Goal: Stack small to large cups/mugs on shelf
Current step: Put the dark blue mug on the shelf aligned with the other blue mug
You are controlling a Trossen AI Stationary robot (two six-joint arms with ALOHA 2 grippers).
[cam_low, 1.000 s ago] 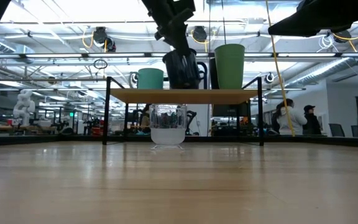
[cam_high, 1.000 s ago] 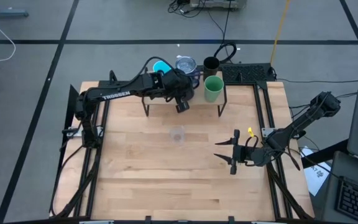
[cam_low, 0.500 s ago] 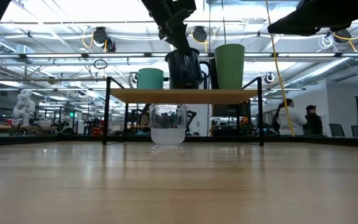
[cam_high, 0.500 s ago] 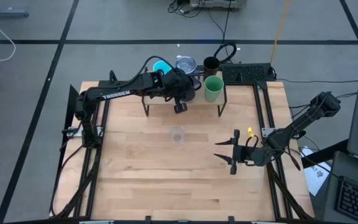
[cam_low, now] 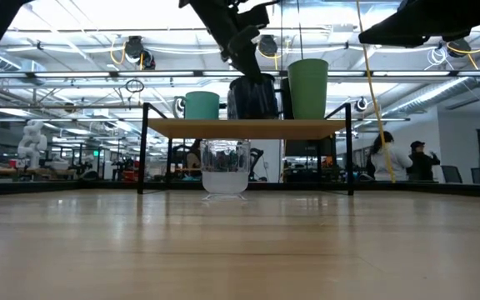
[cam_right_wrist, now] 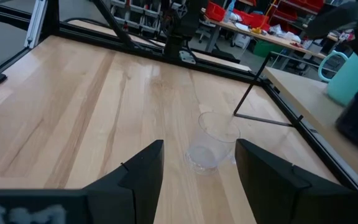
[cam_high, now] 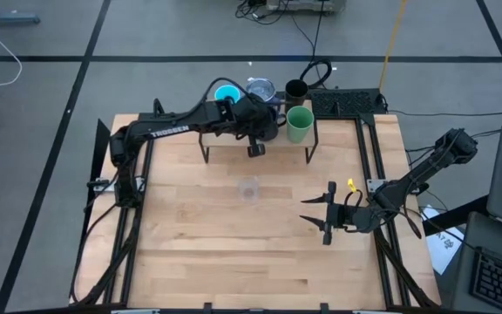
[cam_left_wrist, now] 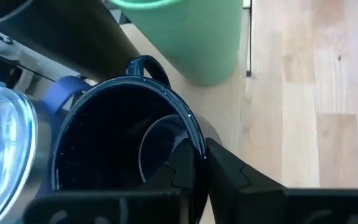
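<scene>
- The dark handled mug (cam_left_wrist: pixel 123 134) sits on the shelf (cam_low: pixel 248 128), between the cyan mug (cam_low: pixel 201 105) and the green cup (cam_low: pixel 307 87).
- The left end effector (cam_left_wrist: pixel 199 163) pinches its rim.
- Likely step: placing; next, release and lift clear.
- The right end effector (cam_right_wrist: pixel 197 165) waits open above the worktop (cam_high: pixel 190 235).

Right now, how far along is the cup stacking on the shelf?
Done: the cyan mug, green cup, silvery-topped mug and black tumbler stand on the shelf. In hand: the left gripper is shut on the dark mug's rim, at the shelf beside the green cup. Left: the clear glass sits on the table. The right gripper waits open near it.
</scene>
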